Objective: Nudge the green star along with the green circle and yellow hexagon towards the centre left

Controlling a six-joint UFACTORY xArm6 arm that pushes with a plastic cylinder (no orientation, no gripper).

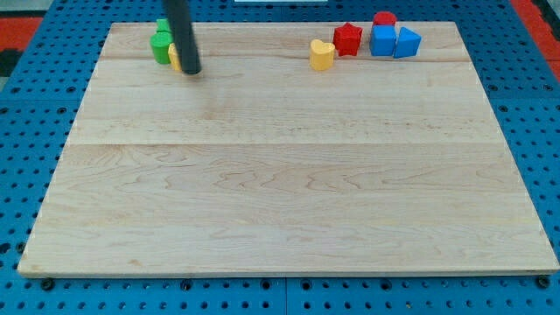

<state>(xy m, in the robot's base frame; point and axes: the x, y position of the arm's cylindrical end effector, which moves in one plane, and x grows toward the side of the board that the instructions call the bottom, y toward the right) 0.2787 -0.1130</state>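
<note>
The green circle (160,47) sits near the board's top left. A second green block, the green star (163,25), shows just above it, partly hidden by my rod. The yellow hexagon (175,58) peeks out just left of the rod, mostly hidden behind it. My tip (192,71) rests on the board right beside the yellow hexagon, on its lower right, and just right of the green circle.
At the view's top right stand a yellow heart (322,54), a red star (347,39), a red block (384,19), a blue cube (381,40) and a blue triangle (407,43). The wooden board (289,175) lies on a blue pegboard table.
</note>
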